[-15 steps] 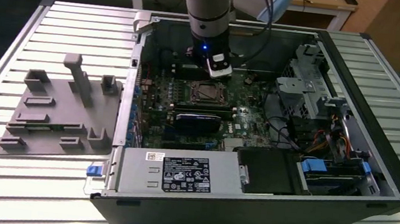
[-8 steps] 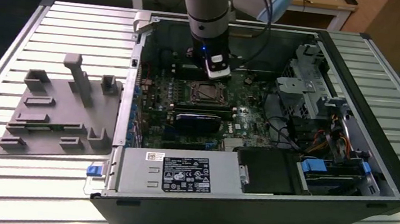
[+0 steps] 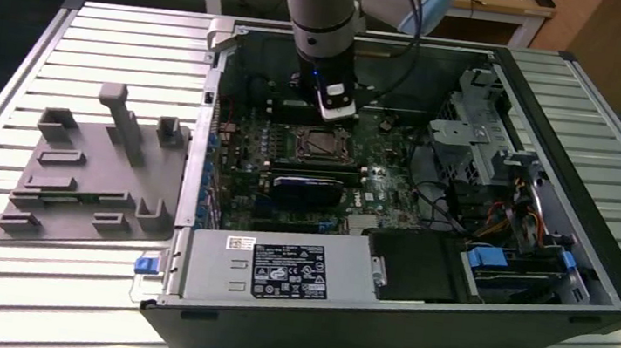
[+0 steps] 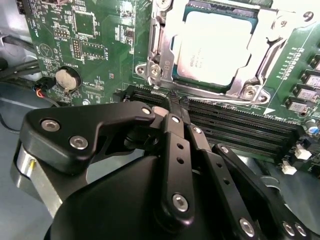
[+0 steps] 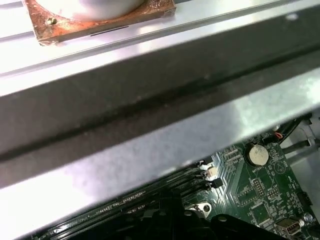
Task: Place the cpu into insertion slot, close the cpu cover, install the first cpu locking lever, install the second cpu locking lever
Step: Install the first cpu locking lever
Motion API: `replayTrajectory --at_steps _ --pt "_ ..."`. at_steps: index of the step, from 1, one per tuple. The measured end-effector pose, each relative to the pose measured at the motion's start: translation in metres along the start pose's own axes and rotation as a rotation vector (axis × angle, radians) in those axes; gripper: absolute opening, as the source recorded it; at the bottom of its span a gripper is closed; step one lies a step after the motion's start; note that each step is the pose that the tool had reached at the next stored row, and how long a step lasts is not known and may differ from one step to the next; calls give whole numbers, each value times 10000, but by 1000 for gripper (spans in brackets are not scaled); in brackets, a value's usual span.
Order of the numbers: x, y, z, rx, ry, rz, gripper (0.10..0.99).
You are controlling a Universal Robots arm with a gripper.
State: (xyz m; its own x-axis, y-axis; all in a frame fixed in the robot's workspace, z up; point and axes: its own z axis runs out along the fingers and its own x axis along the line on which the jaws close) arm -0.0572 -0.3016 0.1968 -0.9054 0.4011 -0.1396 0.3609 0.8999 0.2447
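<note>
The cpu, a pale silver square, lies in the insertion slot on the green board. The silver cpu cover lies flat around it, framing the chip through its window. Thin metal locking levers run along two sides of the cover, one on the left side and one along the right side. My black gripper hangs just beside the socket, over the memory slots, fingers shut with nothing seen between them. In the exterior view the gripper sits just behind the socket.
The open computer case lies on a slatted table. Inside are a graphics card, a power supply and a drive cage. Long memory slots and a coin battery flank the socket. A grey fixture block stands on the exterior view's left.
</note>
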Motion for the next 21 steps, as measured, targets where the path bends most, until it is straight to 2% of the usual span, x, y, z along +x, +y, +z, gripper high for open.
replayTrajectory --at_steps 4,14,21 --pt "1 -2 8 101 -79 185 102" --pt "6 -10 36 267 -239 628 102" --pt "7 -8 30 272 -248 657 102"
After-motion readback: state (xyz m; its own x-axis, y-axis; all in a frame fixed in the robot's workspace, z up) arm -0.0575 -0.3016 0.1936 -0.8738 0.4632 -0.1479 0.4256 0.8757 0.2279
